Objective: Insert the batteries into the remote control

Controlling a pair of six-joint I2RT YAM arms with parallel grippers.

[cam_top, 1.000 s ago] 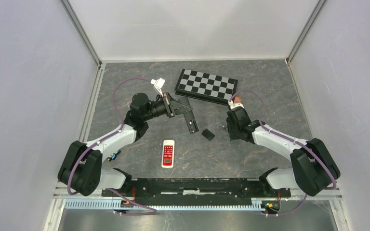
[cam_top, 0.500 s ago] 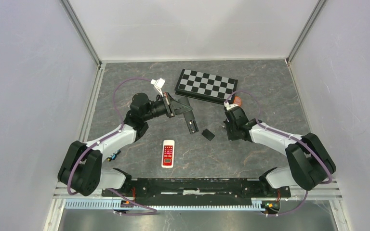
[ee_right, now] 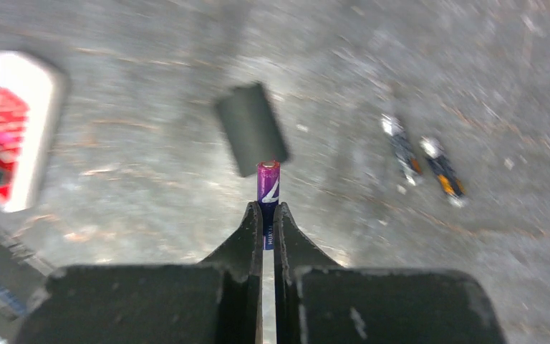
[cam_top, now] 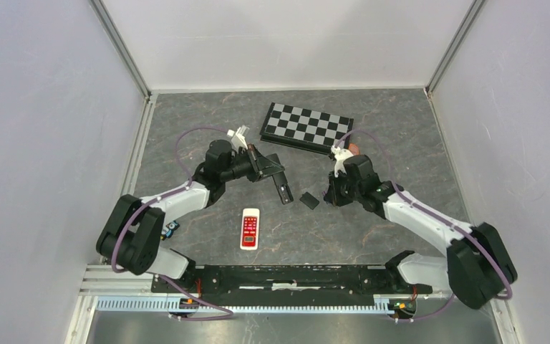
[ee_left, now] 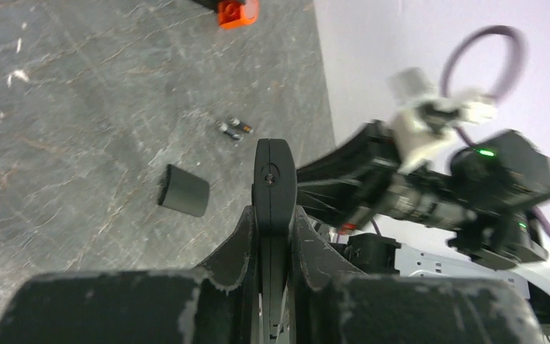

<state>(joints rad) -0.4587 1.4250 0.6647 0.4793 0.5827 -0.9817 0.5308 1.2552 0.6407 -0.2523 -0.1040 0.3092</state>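
Note:
My left gripper [ee_left: 273, 215] is shut on the black remote control [ee_left: 273, 168], which it holds edge-on above the table. From above, the remote [cam_top: 279, 179] slants down and to the right from the left gripper [cam_top: 261, 166]. A purple battery [ee_right: 268, 178] stands up between the fingertips of my right gripper [ee_right: 268, 209], which is shut on it. The right gripper [cam_top: 329, 193] hovers just right of the loose black battery cover [cam_top: 309, 200]. Two more batteries [ee_right: 421, 159] lie side by side on the table, also in the left wrist view as batteries [ee_left: 235, 129].
A second remote, white and red [cam_top: 250, 228], lies near the front centre. A folded chessboard [cam_top: 306, 127] sits at the back, with a small red object [cam_top: 354, 149] by its right end. Walls close in the left and right sides.
The right gripper has shut on a battery and shifted left towards the cover. The left arm has swung the black remote slightly to the right and lower.

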